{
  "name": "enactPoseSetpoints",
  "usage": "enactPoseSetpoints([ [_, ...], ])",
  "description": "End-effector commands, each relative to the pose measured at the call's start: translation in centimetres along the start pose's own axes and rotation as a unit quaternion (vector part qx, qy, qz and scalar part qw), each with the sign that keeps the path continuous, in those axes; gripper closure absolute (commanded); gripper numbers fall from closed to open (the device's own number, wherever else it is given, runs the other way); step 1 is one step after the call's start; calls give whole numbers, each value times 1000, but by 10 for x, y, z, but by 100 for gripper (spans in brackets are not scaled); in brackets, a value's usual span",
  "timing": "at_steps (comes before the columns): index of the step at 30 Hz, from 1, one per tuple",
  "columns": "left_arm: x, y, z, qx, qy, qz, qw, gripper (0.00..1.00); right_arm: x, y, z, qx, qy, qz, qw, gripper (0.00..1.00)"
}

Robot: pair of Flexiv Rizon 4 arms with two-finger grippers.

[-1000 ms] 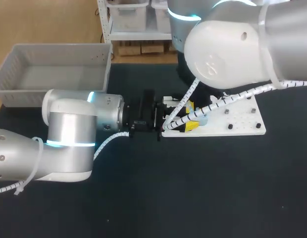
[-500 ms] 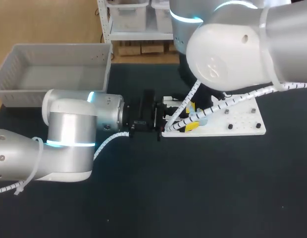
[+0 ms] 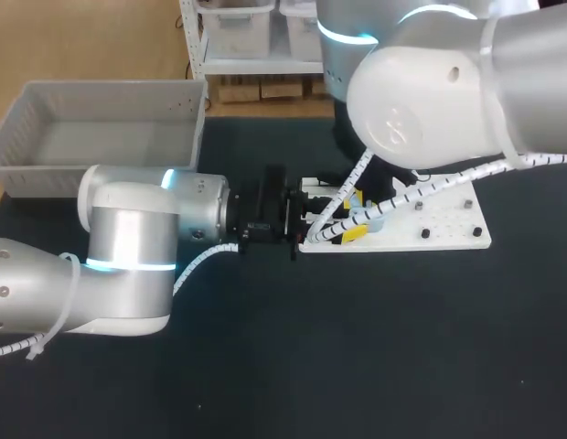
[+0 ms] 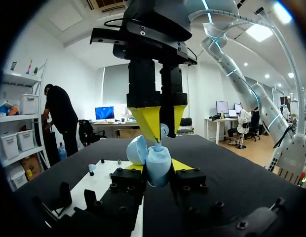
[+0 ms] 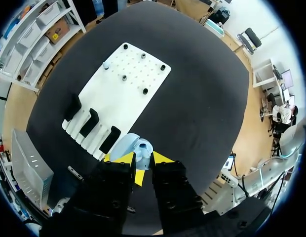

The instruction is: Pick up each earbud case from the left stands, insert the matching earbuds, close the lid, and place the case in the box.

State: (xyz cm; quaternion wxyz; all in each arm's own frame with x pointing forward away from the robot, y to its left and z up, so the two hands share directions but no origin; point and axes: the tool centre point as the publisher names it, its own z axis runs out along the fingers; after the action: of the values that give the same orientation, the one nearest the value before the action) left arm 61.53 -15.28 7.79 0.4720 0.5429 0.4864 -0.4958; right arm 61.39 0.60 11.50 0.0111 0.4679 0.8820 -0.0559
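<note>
Two grippers met right of centre in the head view: the left gripper (image 4: 158,167) clenched the presumably light, slippery earbud case (image 4: 157,160) by its lower shell, lid open, while the right gripper (image 4: 156,132) pinched an earbud above

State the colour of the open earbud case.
The earbud case is light blue, clearest in the left wrist view.

Left gripper (image 4: 158,167) grips open case (image 4: 154,160) (right gripper (image 4: 160,134) pinches earbud (image 4: 164,130) above).
</note>
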Motion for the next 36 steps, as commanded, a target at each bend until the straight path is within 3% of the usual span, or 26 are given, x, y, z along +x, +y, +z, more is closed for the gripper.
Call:
enactPoseSetpoints([
  [1,1,-1,0,-3,-2,2,1000,100,-2,-1,2,-1,0,1,1000,100],
  [19,1,-1,0,-3,-2,2,1000,100,-3,0,9,2,-4,6,1000,100],
  [20,1,-1,0,-3,-2,2,1000,100,-3,0,10,2,-2,7,1000,95],
  [23,1,-1,0,-3,-2,2,1000,100,-3,-2,6,-3,6,7,1000,25],
  [24,1,-1,0,-3,-2,2,1000,100,-1,-4,4,-5,7,6,1000,16],
  [27,1,-1,0,-3,-2,2,1000,100,5,-14,-10,-22,13,-1,1000,18],
  [31,1,-1,0,-3,-2,2,1000,100,13,-31,-30,-59,16,-8,998,33],
  [33,1,-1,0,-3,-2,2,1000,100,12,-41,-41,-86,9,-16,996,48],
  [36,1,-1,0,-3,-2,2,1000,100,2,-46,-53,-137,-14,-45,989,51],
])
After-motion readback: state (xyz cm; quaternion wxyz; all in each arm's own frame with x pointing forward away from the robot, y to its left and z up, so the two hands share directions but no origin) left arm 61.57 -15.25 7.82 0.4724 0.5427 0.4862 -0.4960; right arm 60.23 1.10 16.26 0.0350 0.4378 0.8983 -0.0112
